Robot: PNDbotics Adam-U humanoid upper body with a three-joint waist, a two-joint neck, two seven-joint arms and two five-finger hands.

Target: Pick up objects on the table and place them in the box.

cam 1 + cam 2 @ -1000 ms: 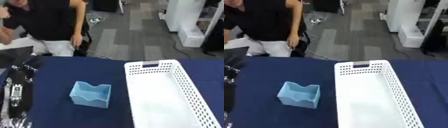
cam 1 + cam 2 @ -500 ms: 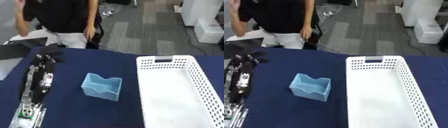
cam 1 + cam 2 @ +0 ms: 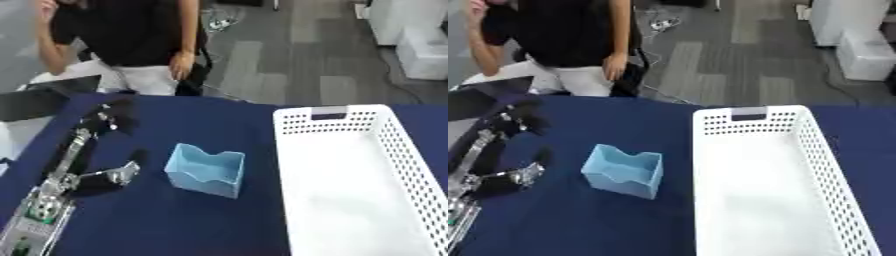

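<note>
A light blue open-topped block with a notched rim stands on the navy table, left of centre. To its right lies a long white perforated box with nothing showing inside it. My left hand is held over the table at the left, its fingers stretched straight toward the far edge. Its thumb sticks out toward the blue block, a short gap away. The hand is open and holds nothing. My right hand shows in neither view.
A person sits just beyond the table's far edge, touching nothing on it. A dark flat thing lies at the far left corner. White cabinets stand on the floor at the upper right.
The whole view has shifted, so the camera moved. My left hand has come further in from the left, nearer the blue block, with the thumb now spread toward it.
</note>
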